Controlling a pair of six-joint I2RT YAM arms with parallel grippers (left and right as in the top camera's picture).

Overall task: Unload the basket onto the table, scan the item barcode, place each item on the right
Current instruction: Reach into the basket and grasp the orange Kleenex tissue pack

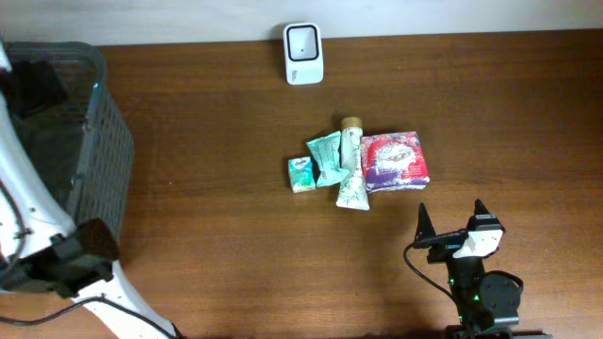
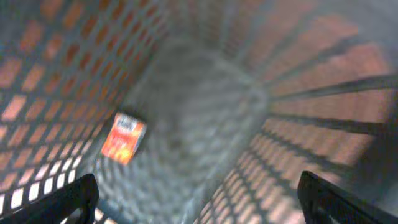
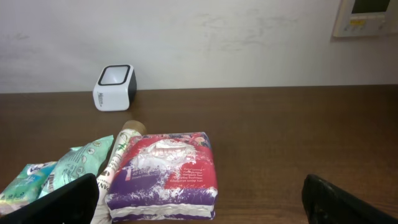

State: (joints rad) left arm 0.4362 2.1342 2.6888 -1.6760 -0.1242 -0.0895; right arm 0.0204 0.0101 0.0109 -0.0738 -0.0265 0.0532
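Left hand (image 2: 198,204) spread wide inside the basket (image 1: 105,141); right hand (image 1: 450,222) spread and empty near the worktop's front edge.

Seen from the left wrist, an orange packet (image 2: 123,138) lies on the basket's mesh floor below the parted fingers, apart from them. Four items sit bunched mid-worktop (image 1: 207,235): a small green-and-blue packet (image 1: 301,174), a teal pouch (image 1: 327,156), a cork-capped tube (image 1: 351,165) and a red-and-purple pack (image 1: 395,161) beside the tube. The white barcode scanner (image 1: 303,53) stands at the back edge, well apart from them. The right hand points at the pile, touching nothing.
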